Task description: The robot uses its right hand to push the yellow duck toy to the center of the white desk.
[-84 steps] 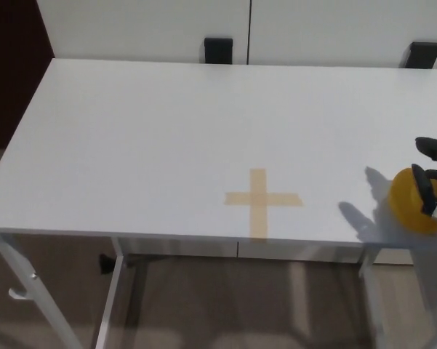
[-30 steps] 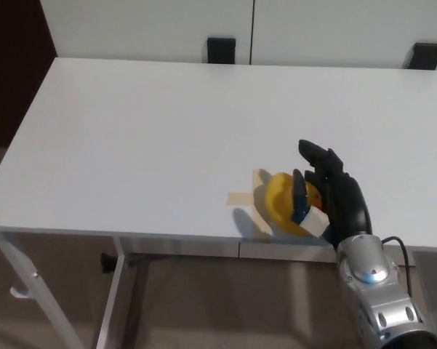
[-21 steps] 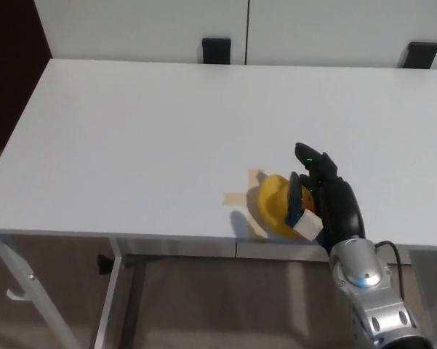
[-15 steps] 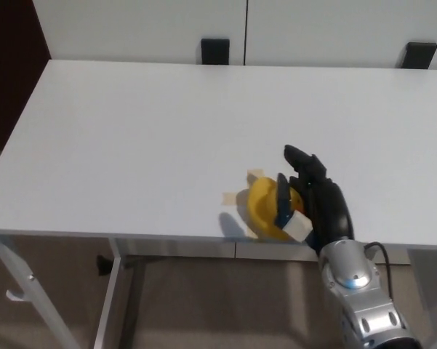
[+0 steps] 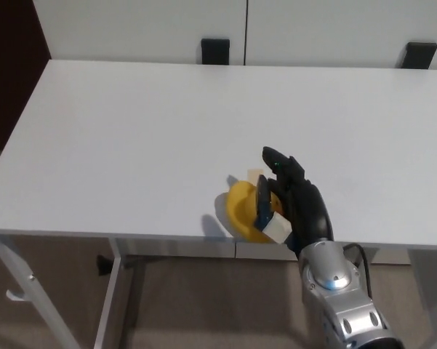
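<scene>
The yellow duck (image 5: pixel 244 213) sits on the white desk (image 5: pixel 131 131) close to the front edge, a little right of the middle of that edge. It covers most of a tan tape mark (image 5: pixel 256 174); only a small piece of the tape shows behind the duck. A shadow of the duck falls to its left on the desk.

The right hand (image 5: pixel 294 200) is black and touches the right side of the duck. Its fingers (image 5: pixel 278 161) are stretched out and spread, pointing away from the robot, and one digit with a pale base lies against the duck. The hand presses on the toy from the side and does not grasp it. The silver forearm (image 5: pixel 342 302) comes up from the lower right.

Behind the desk stand white cabinet doors (image 5: pixel 247 29), with two dark blocks (image 5: pixel 215 51) at the far edge.
</scene>
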{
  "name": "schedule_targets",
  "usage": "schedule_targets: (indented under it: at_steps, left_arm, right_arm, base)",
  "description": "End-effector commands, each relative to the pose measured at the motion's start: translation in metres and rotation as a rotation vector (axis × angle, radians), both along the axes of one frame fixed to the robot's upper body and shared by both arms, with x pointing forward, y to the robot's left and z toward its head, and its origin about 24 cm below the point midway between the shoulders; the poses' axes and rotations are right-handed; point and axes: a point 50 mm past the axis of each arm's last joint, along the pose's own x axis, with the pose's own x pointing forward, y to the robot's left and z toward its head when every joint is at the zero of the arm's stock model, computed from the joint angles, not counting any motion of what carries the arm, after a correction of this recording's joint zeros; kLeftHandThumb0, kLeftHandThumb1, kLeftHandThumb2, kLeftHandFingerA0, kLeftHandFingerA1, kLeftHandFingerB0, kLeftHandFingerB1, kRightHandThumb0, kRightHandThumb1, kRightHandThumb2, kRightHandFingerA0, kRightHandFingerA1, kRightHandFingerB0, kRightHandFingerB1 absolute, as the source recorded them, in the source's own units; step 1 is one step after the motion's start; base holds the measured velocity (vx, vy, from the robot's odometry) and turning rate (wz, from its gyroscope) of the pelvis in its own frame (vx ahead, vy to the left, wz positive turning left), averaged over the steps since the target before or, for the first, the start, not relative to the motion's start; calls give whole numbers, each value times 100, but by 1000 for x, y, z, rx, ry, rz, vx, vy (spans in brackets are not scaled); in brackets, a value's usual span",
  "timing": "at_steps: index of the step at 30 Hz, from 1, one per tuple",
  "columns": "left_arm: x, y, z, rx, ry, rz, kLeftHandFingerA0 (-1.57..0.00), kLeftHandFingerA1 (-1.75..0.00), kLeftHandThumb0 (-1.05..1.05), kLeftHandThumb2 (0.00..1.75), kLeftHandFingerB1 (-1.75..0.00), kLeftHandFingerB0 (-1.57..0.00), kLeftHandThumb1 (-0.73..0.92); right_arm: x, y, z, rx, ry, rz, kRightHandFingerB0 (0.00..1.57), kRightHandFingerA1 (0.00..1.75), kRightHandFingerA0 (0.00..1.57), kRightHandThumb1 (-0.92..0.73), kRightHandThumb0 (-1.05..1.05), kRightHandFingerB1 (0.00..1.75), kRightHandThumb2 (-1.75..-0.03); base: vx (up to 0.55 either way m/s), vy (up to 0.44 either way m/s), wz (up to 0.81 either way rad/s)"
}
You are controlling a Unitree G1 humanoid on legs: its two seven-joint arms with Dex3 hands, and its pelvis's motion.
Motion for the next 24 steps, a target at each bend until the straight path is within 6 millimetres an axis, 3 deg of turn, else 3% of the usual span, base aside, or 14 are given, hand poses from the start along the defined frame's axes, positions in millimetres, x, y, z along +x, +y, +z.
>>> schedule_targets:
  at_steps: [1, 3, 4, 5, 6, 7, 10, 14, 15, 17, 20, 21, 23, 24]
  left_arm:
    - [-1, 0, -1, -55, 18, 61, -142, -92, 40, 157, -87, -146, -49]
    - [-1, 0, -1, -49, 24, 58, -138, -95, 47, 161, -90, -146, -49]
    - [-2, 0, -2, -24, 20, 35, -148, -89, 30, 151, -82, -157, -48]
    - [-3, 0, -1, -4, 7, 9, -148, -89, 30, 151, -82, -157, -48]
    - [-4, 0, -1, 0, 4, 4, -148, -89, 30, 151, -82, -157, -48]
    - [-3, 0, -1, 5, -4, -3, -137, -105, 38, 173, -95, -151, -58]
    - [-3, -1, -1, 8, -11, -8, -137, -105, 38, 173, -95, -151, -58]
    - [-3, -1, -1, 16, -15, -18, -141, -102, 38, 174, -93, -155, -58]
    - [-4, 0, -1, 19, -16, -17, -153, -88, 27, 163, -83, -156, -52]
    - [-6, 0, -1, 27, -12, -19, -154, -92, 33, 151, -85, -156, -45]
    - [-6, 0, -2, 34, -6, -26, -154, -92, 33, 151, -85, -156, -45]
    - [-6, 0, -2, 42, 0, -32, -140, -99, 34, 164, -92, -151, -52]
    - [-7, 0, -2, 48, 3, -37, -140, -99, 34, 164, -92, -151, -52]
    - [-8, -1, -3, 43, 1, -29, -140, -125, 7, 84, -122, -138, -23]
  right_arm:
    - [0, 1, -4, -2, 30, 16, 6, 38, 0, -79, -86, 28, -119]
    - [1, -2, -4, -16, 27, 8, 9, 38, 0, -77, -85, 28, -120]
    - [3, -17, -3, -150, -15, -61, 0, 17, 0, -87, -103, 6, -126]
    - [4, -31, -2, -295, -72, -133, 0, 17, 0, -87, -103, 6, -126]
    - [4, -34, -1, -324, -85, -147, 0, 17, 0, -87, -103, 6, -126]
    - [5, -39, -1, -360, -89, -164, 0, 0, 0, -92, -98, 0, -87]
    - [5, -43, 0, -388, -93, -177, 0, 0, 0, -92, -98, 0, -87]
    - [8, -66, 5, -535, -133, -253, 0, 0, 0, -92, -101, 0, -90]
    - [9, -80, 11, -586, -157, -281, 0, 0, 0, -92, -103, 0, -96]
    - [12, -101, 26, -640, -206, -317, 0, 0, 0, -92, -100, 0, -89]
    - [12, -112, 36, -658, -242, -334, 0, 0, 0, -92, -100, 0, -89]
    - [12, -123, 45, -657, -280, -357, 0, 0, 0, -92, -104, 0, -93]
    - [11, -130, 52, -655, -305, -372, 0, 0, 0, -92, -104, 0, -93]
    - [9, -141, 59, -654, -331, -388, 0, 0, 0, -92, -103, 0, -91]
  base:
    - [0, 0, 0]
    - [0, 0, 0]
    - [0, 0, 0]
    - [0, 0, 0]
    - [0, 0, 0]
    - [0, 0, 0]
    - [0, 0, 0]
    - [0, 0, 0]
    - [0, 0, 0]
    - [0, 0, 0]
    - [0, 0, 0]
    - [0, 0, 0]
    - [0, 0, 0]
    - [0, 0, 0]
